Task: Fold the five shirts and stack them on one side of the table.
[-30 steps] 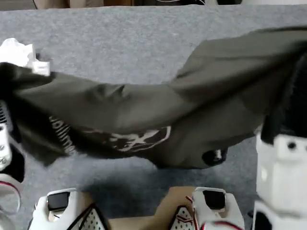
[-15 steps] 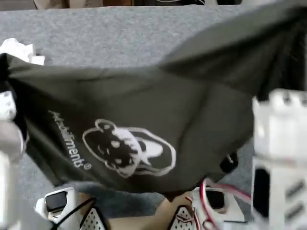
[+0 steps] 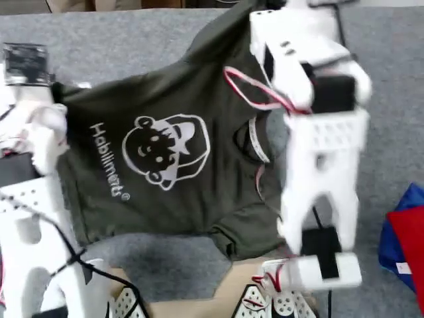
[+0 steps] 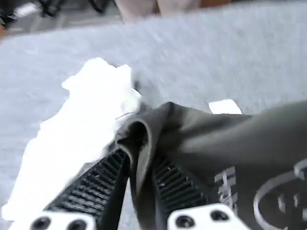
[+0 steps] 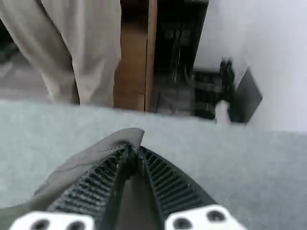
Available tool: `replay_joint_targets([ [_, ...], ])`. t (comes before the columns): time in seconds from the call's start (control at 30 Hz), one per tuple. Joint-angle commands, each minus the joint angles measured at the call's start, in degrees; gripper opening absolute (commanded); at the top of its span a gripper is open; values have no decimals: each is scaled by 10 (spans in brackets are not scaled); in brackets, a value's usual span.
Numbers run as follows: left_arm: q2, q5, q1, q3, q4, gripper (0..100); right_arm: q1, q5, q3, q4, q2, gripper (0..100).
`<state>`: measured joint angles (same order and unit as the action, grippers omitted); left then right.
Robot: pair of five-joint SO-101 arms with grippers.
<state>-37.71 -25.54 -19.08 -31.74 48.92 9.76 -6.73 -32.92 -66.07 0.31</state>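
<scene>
A dark olive shirt [image 3: 165, 165] with a white cartoon print lies spread over the grey table [image 3: 119, 40], print side up. My left gripper [image 3: 58, 99] holds one corner at the table's left side. In the left wrist view the gripper [image 4: 139, 158] is shut on a bunched fold of the shirt [image 4: 201, 139]. My right gripper [image 3: 255, 12] holds another corner near the far edge. In the right wrist view it [image 5: 132, 153] is shut on an olive fold [image 5: 91, 158] that rises between the ribbed fingers [image 5: 163, 177].
A white cloth [image 4: 81, 120] lies on the table just beyond the left gripper. A blue and red cloth [image 3: 405, 238] sits at the right edge. The right arm's white body [image 3: 318, 146] hangs over the shirt's right part. Both arm bases [image 3: 291, 291] stand at the near edge.
Both arms have lowered the shirt toward the table. It hung as a sagging band, then turned, and now lies with the print showing flat. The right arm moved from the right edge inward.
</scene>
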Motion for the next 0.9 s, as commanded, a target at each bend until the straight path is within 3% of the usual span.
replay_joint_targets([
  [0.0, 51, -6, 20, -39, -91, 19, 4, -1, 0, 37, 66, 5],
  [0.13, 159, 34, 19, -1, -129, 19, 4, -1, 0, 64, 115, 5],
  [0.27, 286, 79, 17, 105, -105, 19, 3, -1, 0, 71, 129, 5],
  [0.43, 415, 87, 19, 308, 64, 19, -18, 4, 4, 62, 131, 5],
  [0.6, 498, 84, 21, 469, 236, 19, -38, 44, -1, -29, 127, 5],
  [0.87, 550, 21, 21, 512, 365, 19, -52, 116, -47, -226, 127, 5],
])
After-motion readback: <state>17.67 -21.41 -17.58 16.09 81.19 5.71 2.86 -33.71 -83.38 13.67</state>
